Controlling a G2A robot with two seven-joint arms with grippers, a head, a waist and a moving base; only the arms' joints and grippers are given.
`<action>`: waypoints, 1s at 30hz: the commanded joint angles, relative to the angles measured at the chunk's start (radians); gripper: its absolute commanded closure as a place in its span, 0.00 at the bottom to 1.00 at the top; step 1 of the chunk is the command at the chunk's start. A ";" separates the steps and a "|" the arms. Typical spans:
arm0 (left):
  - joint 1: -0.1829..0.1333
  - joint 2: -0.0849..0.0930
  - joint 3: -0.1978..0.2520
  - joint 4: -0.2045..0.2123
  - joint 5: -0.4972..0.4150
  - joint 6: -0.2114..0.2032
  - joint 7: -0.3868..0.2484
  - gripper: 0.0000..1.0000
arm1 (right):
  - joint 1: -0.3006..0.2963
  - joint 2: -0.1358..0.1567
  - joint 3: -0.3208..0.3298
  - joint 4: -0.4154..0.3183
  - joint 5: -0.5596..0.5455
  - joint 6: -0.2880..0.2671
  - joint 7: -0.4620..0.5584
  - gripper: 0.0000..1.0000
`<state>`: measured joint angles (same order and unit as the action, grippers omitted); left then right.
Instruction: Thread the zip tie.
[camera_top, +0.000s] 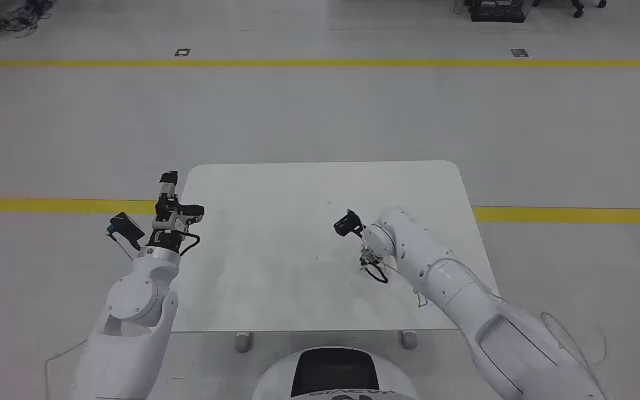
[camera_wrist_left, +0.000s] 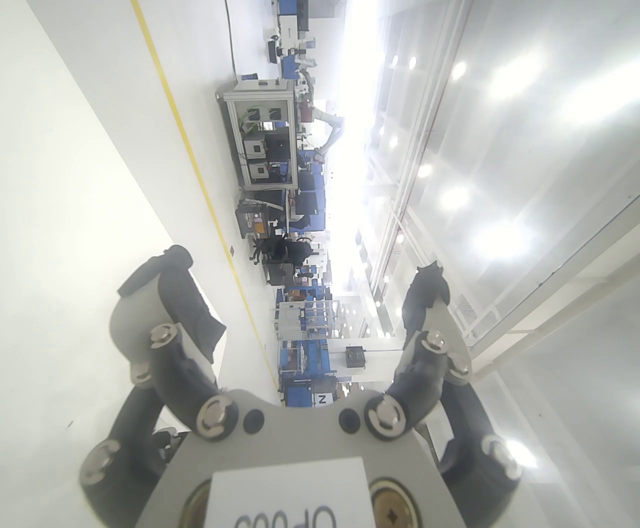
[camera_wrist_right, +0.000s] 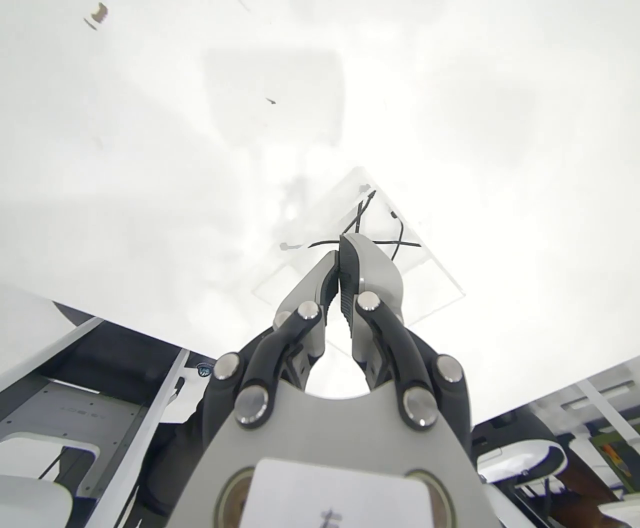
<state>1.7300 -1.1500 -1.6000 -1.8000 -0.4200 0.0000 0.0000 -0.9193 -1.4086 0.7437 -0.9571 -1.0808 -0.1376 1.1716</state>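
The right gripper (camera_wrist_right: 340, 247) sits just off desk centre toward 4 o'clock. Its fingers are pressed together, with the tips down on a tangle of thin black zip tie (camera_wrist_right: 361, 210) strands. The strands lie crossed on a clear plate (camera_wrist_right: 425, 280) on the white desk (camera_top: 300, 200). I can't tell whether a strand is really pinched or only runs behind the tips.

The left gripper (camera_wrist_left: 301, 264) is at the desk's 9 o'clock edge. Its fingers are wide apart with nothing between them, it points out at the room, and it is well apart from the ties.

What could go wrong, as I read it:
- Empty or double pick: the strands overlap right at the tips, so a lift may bring up none, or two at once.
- Slip: the strand is thin and slick, so a pinch only at the very tips could let it twist or slide out on the way up.
- Plate drag: the plate looks loose on the desk, so tips pressed down onto it could shove it or tip it and scatter the ties.
- Handover miss: the left gripper is far off and faces away from the ties, and a floppy tail swings, so it would be hard to line up with the small head slot.
- Wrong end: the head and tail ends are too small to make out from here, so the grasp may be on the wrong part for threading.
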 joint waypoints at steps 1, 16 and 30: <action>0.000 0.000 0.000 0.000 0.000 0.000 0.000 0.00 | -0.033 0.022 0.038 -0.068 -0.015 -0.002 0.014 1.00; 0.000 0.000 0.000 0.000 0.000 0.000 0.000 0.00 | -0.343 0.153 0.377 -0.492 0.043 -0.182 -0.074 1.00; 0.000 0.000 0.000 0.000 0.000 0.000 0.000 0.00 | -0.386 0.167 0.414 -0.519 0.088 -0.196 -0.130 1.00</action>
<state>1.7300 -1.1500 -1.6000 -1.8000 -0.4200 0.0000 0.0000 -1.3014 -1.2417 1.1579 -1.4786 -0.9968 -0.3380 1.0612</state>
